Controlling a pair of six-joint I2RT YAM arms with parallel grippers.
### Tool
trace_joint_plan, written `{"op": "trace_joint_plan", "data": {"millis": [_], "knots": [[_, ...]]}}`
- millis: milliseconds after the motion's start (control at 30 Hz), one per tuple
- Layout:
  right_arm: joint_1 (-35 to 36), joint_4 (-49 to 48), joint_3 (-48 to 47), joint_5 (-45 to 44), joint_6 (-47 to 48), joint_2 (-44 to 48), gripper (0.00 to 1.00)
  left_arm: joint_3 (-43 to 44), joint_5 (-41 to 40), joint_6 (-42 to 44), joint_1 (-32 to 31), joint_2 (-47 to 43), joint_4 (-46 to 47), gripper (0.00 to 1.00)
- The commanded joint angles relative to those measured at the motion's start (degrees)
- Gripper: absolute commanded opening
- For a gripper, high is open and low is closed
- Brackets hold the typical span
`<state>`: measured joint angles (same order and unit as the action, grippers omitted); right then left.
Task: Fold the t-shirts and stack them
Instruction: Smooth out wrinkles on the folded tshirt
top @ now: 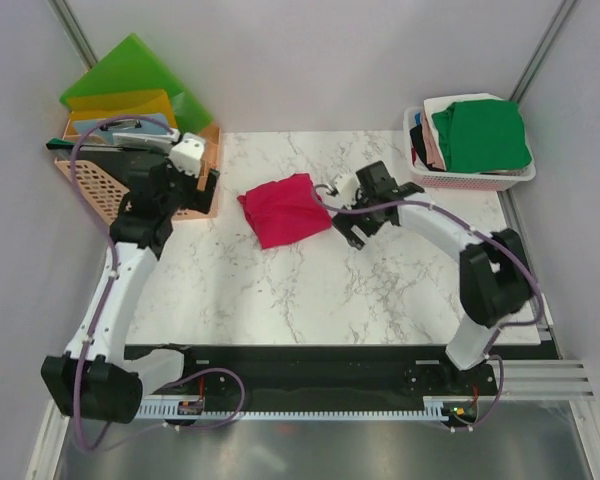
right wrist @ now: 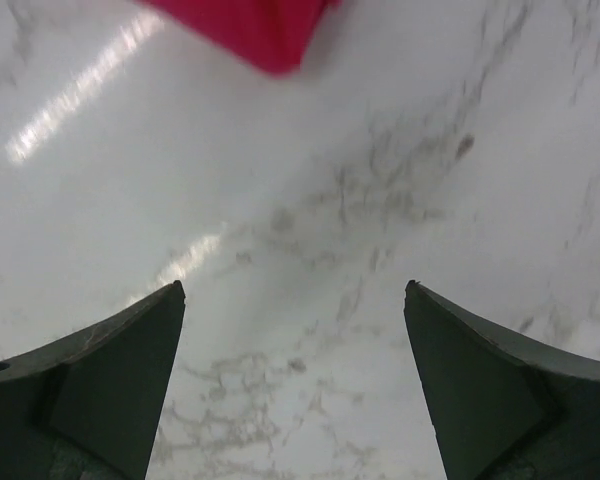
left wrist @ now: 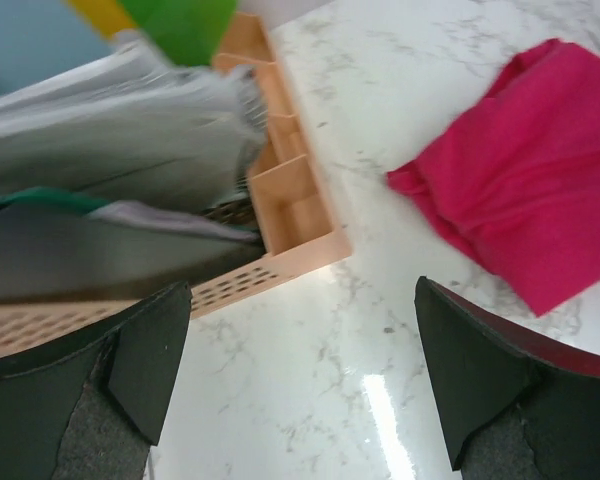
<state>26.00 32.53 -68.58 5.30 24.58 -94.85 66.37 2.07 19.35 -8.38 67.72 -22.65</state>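
My left gripper hangs with its jaws spread and nothing between them, at the corner of the orange basket on the table's far left. From there the crimson t-shirt lies off to the right, apart from my fingers across a stretch of bare marble table.

The shirt sits mid-table as a rumpled, roughly square bundle. It is turned askew to the table edges, so no clear long axis shows.

My right gripper is the nearer of the two, just beside the bundle's right edge, jaws wide and empty over the marble. One crimson corner shows at the top of its wrist view, so the cloth lies straight ahead of those fingertips and to their left.

At the far right corner, the pink basket holds a pile topped by a green t-shirt, well apart from both grippers.

I judge the right arm best placed to take the near edge, with the left needing to cross over to help.
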Motion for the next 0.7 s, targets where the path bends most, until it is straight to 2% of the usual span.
{"op": "trace_joint_plan", "data": {"millis": [0, 33, 100, 133, 233, 267, 400, 500, 600, 667], "knots": [[2.9, 3.3, -16.5, 9.8, -3.4, -8.7, 0.98, -4.3, -3.0, 3.8, 5.6, -7.1, 4.6, 1.00], [3.6, 4.5, -25.6, 9.9, -4.3, -14.5, 0.98, -5.1, -2.9, 4.4, 6.1, -8.4, 4.4, 1.00], [5.2, 8.1, -35.4, 10.5, -5.7, -21.0, 0.98, -6.8, -4.4, 5.8, 6.5, -10.4, 3.2, 1.00], [5.6, 9.2, -44.9, 11.0, -6.9, -27.3, 0.98, -7.0, -5.1, 6.1, 6.6, -10.6, 2.7, 1.00], [7.0, 13.2, -60.6, 12.3, -10.3, -38.0, 0.98, -8.5, -6.4, 6.0, 7.4, -10.5, 1.8, 1.00], [7.4, 13.6, -63.1, 13.4, -11.1, -39.9, 0.98, -8.9, -6.2, 5.8, 7.9, -10.6, 1.9, 1.00], [11.8, 13.1, -66.3, 11.1, -11.5, -45.1, 0.98, -9.9, -5.1, 5.3, 8.3, -9.3, 2.3, 1.00], [13.0, 10.1, -61.6, 11.9, -12.3, -45.9, 0.98, -9.2, -4.5, 3.9, 8.3, -8.3, 2.0, 1.00], [13.0, 5.4, -51.5, 13.3, -14.6, -45.0, 0.98, -8.4, -2.8, 2.6, 8.2, -7.3, 1.1, 1.00], [12.9, 6.2, -50.4, 14.6, -14.8, -47.2, 0.98, -8.2, -2.2, 1.6, 8.3, -7.2, 0.9, 1.00]]}}
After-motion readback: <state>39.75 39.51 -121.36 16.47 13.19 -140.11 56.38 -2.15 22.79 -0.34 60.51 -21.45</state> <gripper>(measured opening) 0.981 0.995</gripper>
